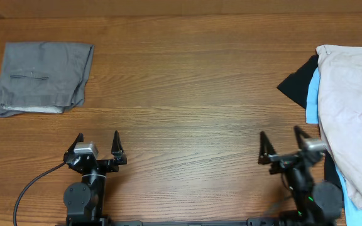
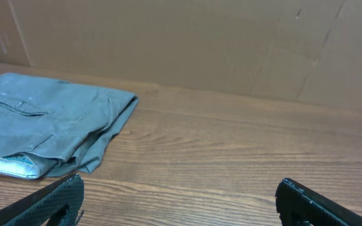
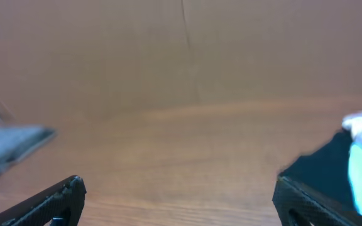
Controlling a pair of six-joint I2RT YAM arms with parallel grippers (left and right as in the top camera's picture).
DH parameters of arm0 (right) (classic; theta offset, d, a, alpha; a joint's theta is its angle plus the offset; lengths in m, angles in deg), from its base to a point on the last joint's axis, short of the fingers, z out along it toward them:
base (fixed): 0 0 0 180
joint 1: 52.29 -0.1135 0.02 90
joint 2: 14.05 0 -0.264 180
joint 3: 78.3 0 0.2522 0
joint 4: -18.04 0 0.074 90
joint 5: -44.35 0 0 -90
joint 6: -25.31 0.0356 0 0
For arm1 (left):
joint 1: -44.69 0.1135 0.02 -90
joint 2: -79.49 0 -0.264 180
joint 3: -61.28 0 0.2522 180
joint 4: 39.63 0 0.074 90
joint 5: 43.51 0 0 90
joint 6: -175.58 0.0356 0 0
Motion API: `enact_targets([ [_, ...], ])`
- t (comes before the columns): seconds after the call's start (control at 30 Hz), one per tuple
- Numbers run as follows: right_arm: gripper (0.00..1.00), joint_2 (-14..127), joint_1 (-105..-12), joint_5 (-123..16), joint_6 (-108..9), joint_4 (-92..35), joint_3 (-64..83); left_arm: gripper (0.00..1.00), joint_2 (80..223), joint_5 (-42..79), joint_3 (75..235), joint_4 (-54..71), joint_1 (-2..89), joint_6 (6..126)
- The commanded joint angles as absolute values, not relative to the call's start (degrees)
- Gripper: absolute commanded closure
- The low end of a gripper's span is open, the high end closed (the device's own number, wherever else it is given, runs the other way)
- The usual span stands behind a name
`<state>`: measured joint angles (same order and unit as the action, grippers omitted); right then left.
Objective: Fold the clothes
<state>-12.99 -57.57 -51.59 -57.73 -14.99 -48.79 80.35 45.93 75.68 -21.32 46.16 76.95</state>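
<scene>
Grey trousers (image 1: 43, 78) lie folded at the far left of the table (image 1: 187, 94); a beige, blue and black pile (image 1: 351, 119) sits unfolded at its right edge. We hold our left gripper (image 1: 97, 139) and right gripper (image 1: 279, 133) near the front, fingers spread, gripping nothing.

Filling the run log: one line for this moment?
left gripper open, empty | right gripper open, empty | grey garment folded | clothes pile unfolded
</scene>
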Motion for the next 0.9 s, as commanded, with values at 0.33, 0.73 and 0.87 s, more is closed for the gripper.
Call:
enact_targets([
  [0.33,0.0,15.8,-57.4,-47.7,-56.8,-36.6,-6.3,0.0,79.7,46.7,75.3,-21.5,45.9,78.1],
  [0.73,0.0,59.5,-56.4,-26.9,-66.3,-50.3,26.0,0.0,79.7,46.7,75.3,-21.5,45.9,78.1],
  [0.87,0.0,72.7,-52.2,-23.8,-66.7,-49.3,33.4,0.0,79.7,46.7,75.3,-21.5,45.9,78.1],
])
